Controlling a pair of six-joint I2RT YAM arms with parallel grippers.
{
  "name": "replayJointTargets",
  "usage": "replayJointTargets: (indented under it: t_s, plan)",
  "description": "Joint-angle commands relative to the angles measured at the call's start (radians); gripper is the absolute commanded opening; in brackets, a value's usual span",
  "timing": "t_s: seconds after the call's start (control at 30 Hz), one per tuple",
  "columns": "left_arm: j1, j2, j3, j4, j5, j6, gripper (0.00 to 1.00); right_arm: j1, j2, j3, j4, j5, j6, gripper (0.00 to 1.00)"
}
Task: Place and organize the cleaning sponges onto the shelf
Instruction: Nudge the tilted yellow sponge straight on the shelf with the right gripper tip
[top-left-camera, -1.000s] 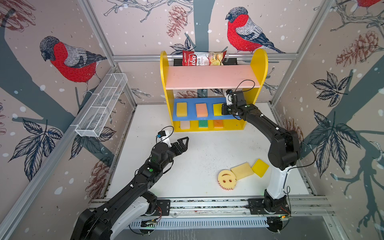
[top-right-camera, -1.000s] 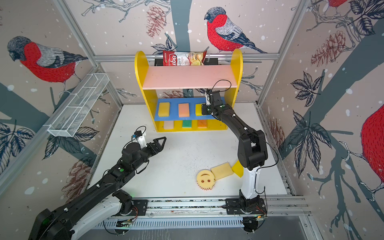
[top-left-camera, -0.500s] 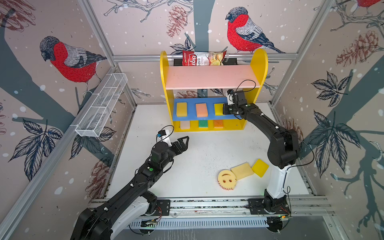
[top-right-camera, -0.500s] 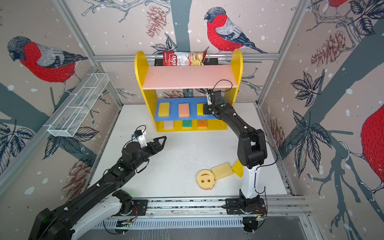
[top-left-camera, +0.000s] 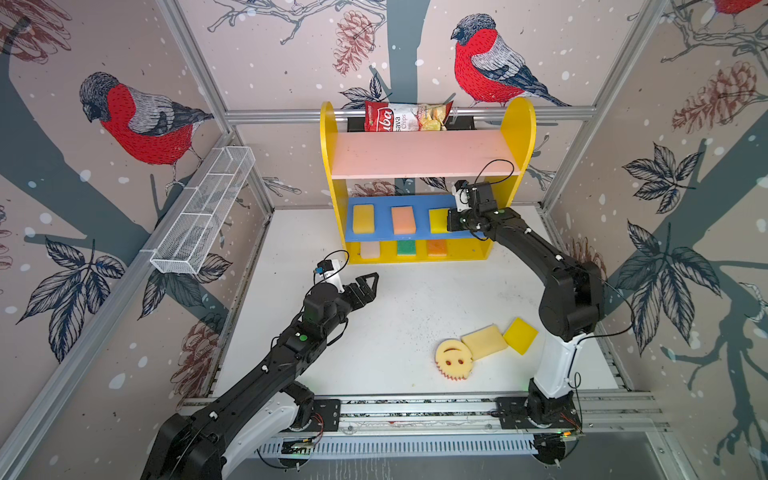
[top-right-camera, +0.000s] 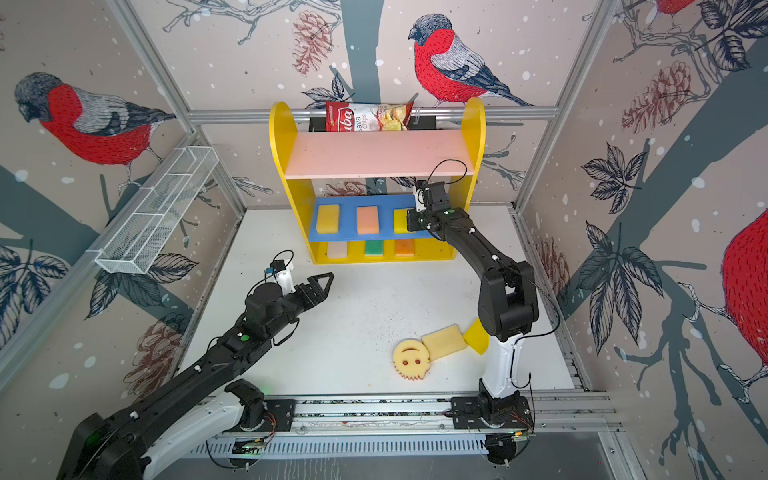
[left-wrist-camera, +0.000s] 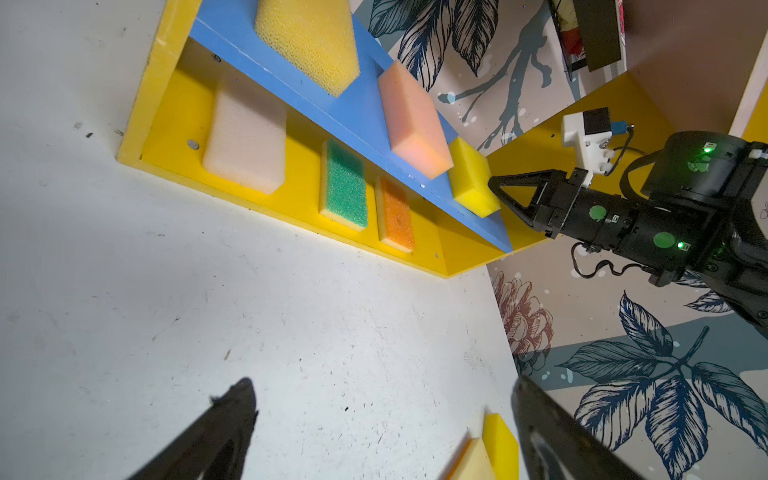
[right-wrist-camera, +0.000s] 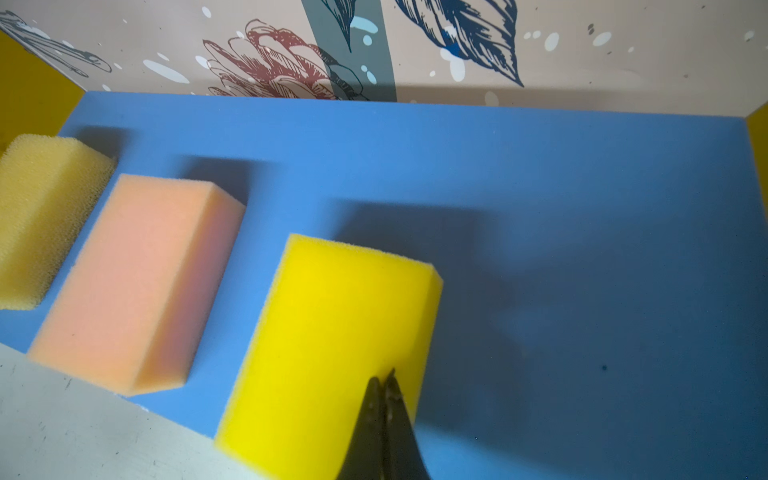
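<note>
The bright sponge (right-wrist-camera: 332, 332) lies flat on the blue board (top-left-camera: 382, 220) of the shelf (top-left-camera: 517, 137). It is third from the left in a row, after a coarse sponge (top-left-camera: 363, 219) and a peach sponge (top-left-camera: 403, 220). All three are set apart from each other, with their long axes running near to far.

The right gripper (right-wrist-camera: 384, 386) has its fingers pressed together, with the tips over the bright sponge's near right part. Whether they press into the foam cannot be told. In both top views the gripper's body covers that sponge's right edge.

On the base (left-wrist-camera: 299, 191) lie a white sponge (left-wrist-camera: 245, 137), a green sponge (left-wrist-camera: 345, 187) and an orange sponge (left-wrist-camera: 397, 216), also pointing near to far. From above, the blue board hides their far halves; in the left wrist view, too, it cuts off their far ends.

Behind the pink board (top-left-camera: 419, 153) a chips bag (top-left-camera: 405, 116) lies lengthwise left to right, its lower edge cut off by the board.

On the table (top-left-camera: 415, 299), near right, a smiley (top-left-camera: 453, 359), a cream sponge (top-left-camera: 484, 341) and a yellow square (top-left-camera: 520, 335) lie touching in a line. The cream one's long axis slants from near left to far right. In a top view the right arm covers part of the yellow square (top-right-camera: 476, 338).

The left gripper (top-left-camera: 371, 281) hovers over the table's left middle with its fingers wide apart, holding nothing. A wire rack (top-left-camera: 203, 212) hangs on the left wall.
</note>
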Motion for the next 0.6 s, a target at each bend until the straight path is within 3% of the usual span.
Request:
replayJointTargets:
  t_s: [0.0, 0.17, 0.43, 0.57]
  plan:
    - [0.002, 0.000, 0.007, 0.025, 0.005, 0.008, 0.95, -0.001, -0.007, -0.003, -0.003, -0.003, -0.018, 0.03]
    - [0.002, -0.003, 0.004, 0.024, 0.005, 0.007, 0.95, -0.004, 0.004, 0.000, 0.000, -0.005, -0.015, 0.05]
    - [0.003, -0.005, 0.005, 0.022, 0.002, 0.006, 0.95, -0.011, 0.010, -0.002, 0.005, 0.005, -0.009, 0.21]
    - [0.002, 0.001, 0.007, 0.026, 0.006, 0.004, 0.95, -0.012, 0.009, 0.001, 0.008, 0.011, -0.005, 0.22]
